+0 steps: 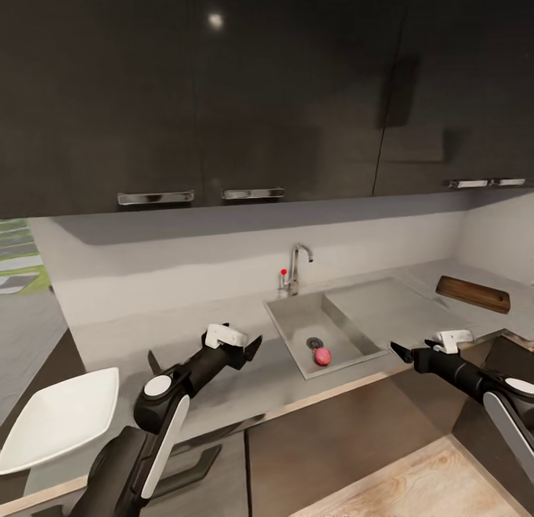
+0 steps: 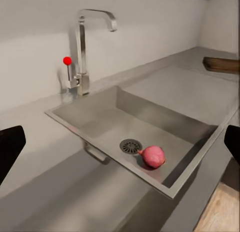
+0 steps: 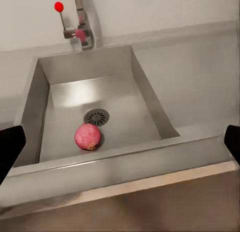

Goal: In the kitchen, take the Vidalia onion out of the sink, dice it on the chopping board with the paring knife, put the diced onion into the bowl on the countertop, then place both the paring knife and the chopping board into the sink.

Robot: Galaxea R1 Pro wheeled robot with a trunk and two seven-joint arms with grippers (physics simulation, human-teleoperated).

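Onion (image 1: 322, 356) sits on the floor of the sink (image 1: 285, 324), right beside the drain (image 1: 314, 343), near the front wall; looks round, firm and smooth-skinned, so I'd guess light but prone to roll or squirt out; best pinched across its widest middle, coming from above. Left hand (image 1: 252, 348) and right hand (image 1: 401, 351) both hover over the tabletop (image 1: 148, 339), fingers spread apart, empty. Chopping board (image 1: 473, 293) waits far right.

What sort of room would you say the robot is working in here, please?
It looks like a kitchen: a steel sink with a chrome tap is set into a grey countertop, dark wall cabinets hang above, and a chopping board lies nearby.
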